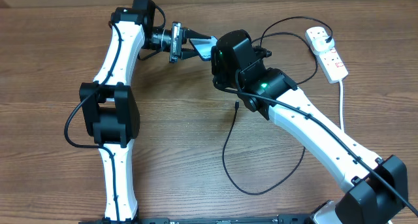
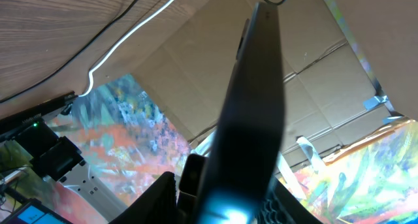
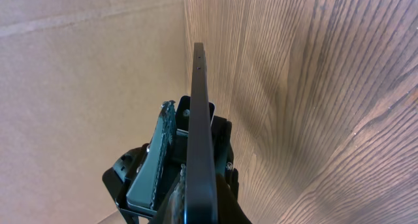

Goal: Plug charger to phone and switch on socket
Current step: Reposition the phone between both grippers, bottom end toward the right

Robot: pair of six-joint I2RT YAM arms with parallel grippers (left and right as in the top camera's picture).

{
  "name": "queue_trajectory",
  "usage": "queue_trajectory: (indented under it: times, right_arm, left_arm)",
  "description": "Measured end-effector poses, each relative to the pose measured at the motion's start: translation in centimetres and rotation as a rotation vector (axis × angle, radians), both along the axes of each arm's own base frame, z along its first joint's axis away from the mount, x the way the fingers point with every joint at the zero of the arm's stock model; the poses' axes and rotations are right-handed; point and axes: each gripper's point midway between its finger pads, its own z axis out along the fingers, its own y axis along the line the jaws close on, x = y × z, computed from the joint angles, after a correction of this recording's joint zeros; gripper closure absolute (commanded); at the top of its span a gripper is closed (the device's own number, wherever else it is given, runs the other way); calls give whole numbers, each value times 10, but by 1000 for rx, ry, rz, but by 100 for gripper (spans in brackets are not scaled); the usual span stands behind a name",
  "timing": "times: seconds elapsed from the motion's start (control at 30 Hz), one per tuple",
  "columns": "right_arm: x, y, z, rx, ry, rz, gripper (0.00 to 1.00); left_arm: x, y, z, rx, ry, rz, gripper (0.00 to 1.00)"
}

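Observation:
The phone [image 1: 204, 49] is held off the table at the back, between the two wrists. My left gripper [image 1: 192, 44] is closing on it. In the left wrist view the phone [image 2: 255, 106] runs edge-on up from between the fingers [image 2: 228, 204]. My right gripper is hidden under its wrist housing [image 1: 230, 51]. In the right wrist view the phone [image 3: 199, 119] lies edge-on between its fingers [image 3: 189, 191], and I cannot tell whether they clamp it. The charger cable [image 1: 225, 152] loops on the table, its connector tip [image 1: 235, 106] lying free and its plug [image 1: 324, 36] in the socket [image 1: 328, 53].
The socket's thick white cord [image 1: 343, 100] runs down the right side and also shows in the left wrist view [image 2: 130, 34]. A cardboard wall [image 3: 85, 67] stands behind the table. The right forearm [image 1: 313, 129] crosses the cable loop.

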Motion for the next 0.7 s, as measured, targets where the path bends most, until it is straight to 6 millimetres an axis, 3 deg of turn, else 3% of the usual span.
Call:
queue_trajectory:
  times: [0.1,0.13,0.27,0.33,0.53,0.57,0.7]
  right_arm:
    - [-1,2,0,6,3,8,96]
    - [-1,2,0,8,2,10,96]
    - [1,2,3,19,-5,1,96]
    - [3,0,3,38,1,-15,89]
    - [1,4,3,32,2,16,52]
    - [-1,6,3,39,6,22,43]
    - [-4,11,3,20,-3,67,25]
  left_arm:
    - [0,0,0,0,0,0,76]
    - [0,0,0,0,-1,0,83]
    - [0,0,0,1,-2,0,96]
    - [1,0,-1,0,-44,-5,96]
    - [0,0,-2,11,-24,-3,96]
    - [0,0,-2,12,-21,-2,96]
    - [1,0,-6,33,-12,1,96]
